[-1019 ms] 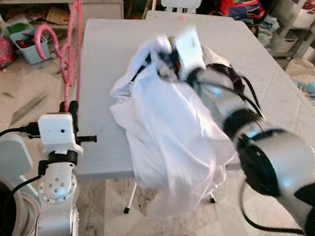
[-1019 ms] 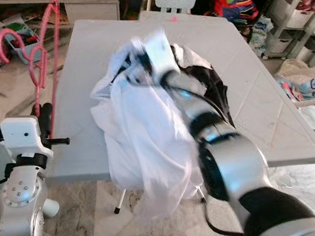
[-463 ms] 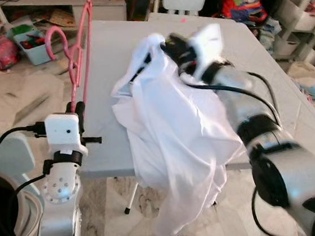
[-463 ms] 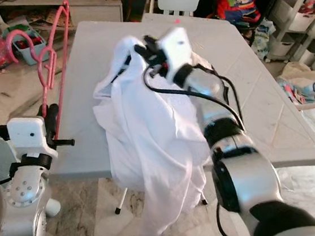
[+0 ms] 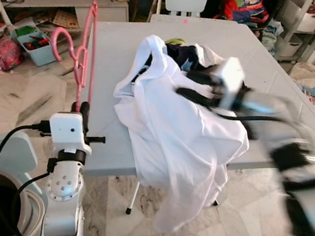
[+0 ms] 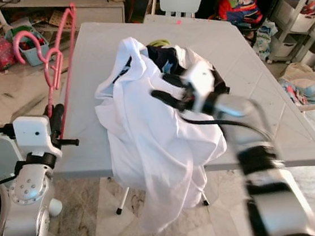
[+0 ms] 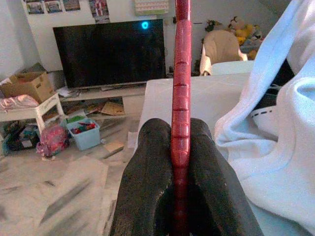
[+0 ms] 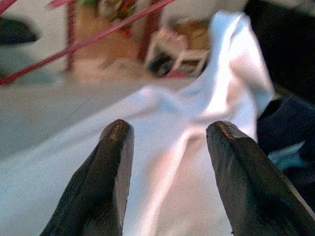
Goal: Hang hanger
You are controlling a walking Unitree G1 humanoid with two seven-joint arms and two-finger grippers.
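**Ana:** Left wrist view first, please. What is between the fingers?

**Ben:** The left gripper (image 7: 181, 147) has its two black fingers (image 7: 147, 182) pressed together on a thin bar of the pink hanger (image 7: 181, 73). The bar runs straight up from between the fingertips, so the hanger stands upright above them, its hook (image 5: 62, 38) sticking out to the left, held beside the near corner of the grey bench (image 5: 110, 55). My guess is that it is kept high and off the bench so the shirt can be threaded onto it.

**Ana:** And the right side?

**Ben:** The right gripper (image 8: 170, 132) has its fingers (image 8: 110, 172) spread apart with nothing between them. Just beyond the fingertips lies the white shirt (image 5: 175, 127), heaped on the bench with one end drooping over the near edge toward the floor. Behind the fingers, further along the bench, dark clothing (image 5: 187, 55) sits under the shirt. The right arm is blurred in the head views.

**Ana:** Why open over the shirt?

**Ben:** Probably to take hold of the cloth, though nothing is pinched yet.
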